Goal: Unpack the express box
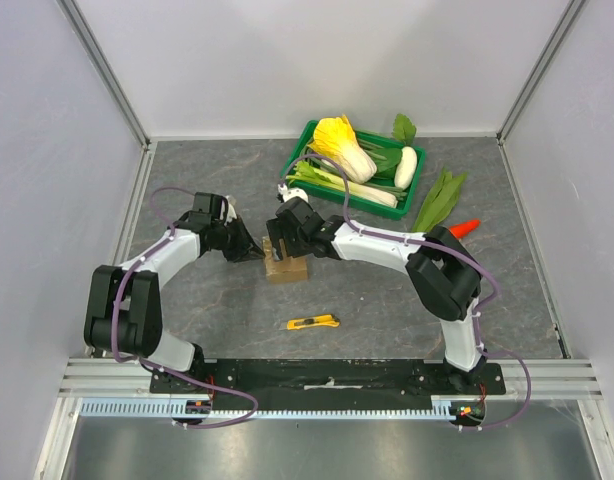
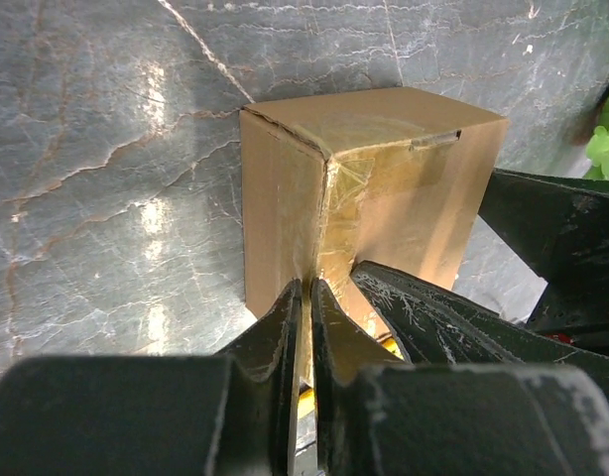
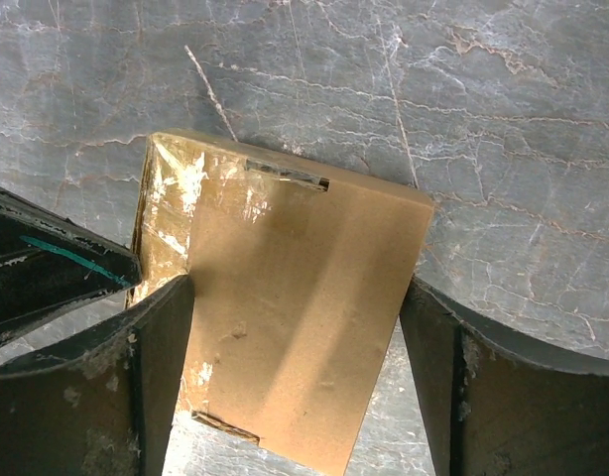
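Left gripper (image 2: pixel 304 307): fingers almost pressed together at taped corner of small brown cardboard express box (image 2: pixel 384 169); a pinch cannot be confirmed. Right gripper (image 3: pixel 295 297): spread, straddling same box. Progress: lid shut, contents unseen; opening and emptying outstanding.

Light falls evenly and brightly from above in the overhead view, washing the white walls (image 1: pixel 317 60) pale and leaving only faint, soft shadows under the arms on the grey table (image 1: pixel 217 310). In the left wrist view, pale glare patches lie on the stone surface and a sheen sits on the taped corner of the express box (image 2: pixel 404 198), while the left gripper's fingers (image 2: pixel 265 347) loom dark and blurred. The right wrist view is sharp on the box top, with the right gripper's fingers (image 3: pixel 136 397) dim and soft-edged.
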Motion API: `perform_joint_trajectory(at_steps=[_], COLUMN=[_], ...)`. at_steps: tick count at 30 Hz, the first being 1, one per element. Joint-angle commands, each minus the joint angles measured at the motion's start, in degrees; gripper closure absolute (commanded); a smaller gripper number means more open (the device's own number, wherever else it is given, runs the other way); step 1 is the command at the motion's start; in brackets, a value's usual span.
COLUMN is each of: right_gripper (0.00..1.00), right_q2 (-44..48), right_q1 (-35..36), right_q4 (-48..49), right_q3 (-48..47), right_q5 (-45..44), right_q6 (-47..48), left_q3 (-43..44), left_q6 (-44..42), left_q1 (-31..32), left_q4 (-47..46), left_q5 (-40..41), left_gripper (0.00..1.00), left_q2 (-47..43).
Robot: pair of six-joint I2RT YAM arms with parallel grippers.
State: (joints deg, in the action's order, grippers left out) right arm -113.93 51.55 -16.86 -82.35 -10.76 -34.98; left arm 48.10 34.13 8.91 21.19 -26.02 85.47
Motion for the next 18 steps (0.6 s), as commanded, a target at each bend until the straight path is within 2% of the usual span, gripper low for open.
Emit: perform_joint_trajectory(at_steps=[1, 6, 18], right_gripper=[0.15, 0.16, 0.16], right_q2=[-4.5, -4.8, -4.0], right_q1=[-0.1, -0.2, -0.2], right_q4=[-8.7, -9.2, -9.4], right_q3=[1.0, 0.9, 0.4], right_q5=[-5.8, -5.8, -5.7], right_q6=[1.8, 1.3, 1.0], left_q3=[2.9, 4.0, 5.0], left_q6=[-5.9, -8.1, -8.7], left_q1=[-0.1, -0.1, -0.1], left_q4=[5.5, 8.6, 9.5], left_q5=[9.7, 14.7, 15.8], left_gripper=[0.88, 0.89, 0.89], left_q2=[0.0, -0.3, -0.2])
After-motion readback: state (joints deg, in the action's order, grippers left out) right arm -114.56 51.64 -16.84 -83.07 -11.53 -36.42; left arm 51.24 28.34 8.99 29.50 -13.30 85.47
